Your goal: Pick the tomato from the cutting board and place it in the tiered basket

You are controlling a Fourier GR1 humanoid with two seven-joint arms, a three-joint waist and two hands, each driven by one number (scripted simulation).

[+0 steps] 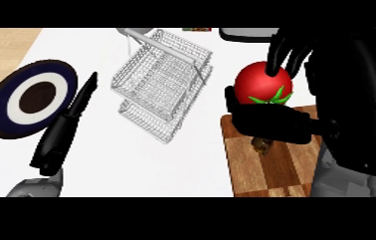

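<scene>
The right hand [275, 117] is curled around the tomato [263, 82], fingers draped over its top and the thumb and palm cupping it from below, so the fruit appears to be carried clear of the wooden cutting board [275, 167] rather than resting on it. That enclosing hold suits a round, smooth thing that could roll out of a shallower pinch. The tiered basket [165, 82], a wire frame with stacked trays, stands on the white table [183, 169] to the left of the tomato, near but not touching it; the carry across appears to be the step in hand. The left hand [62, 129] rests at the view's left, fingers straight, beside a dark-rimmed plate [37, 97], out of the way.
</scene>
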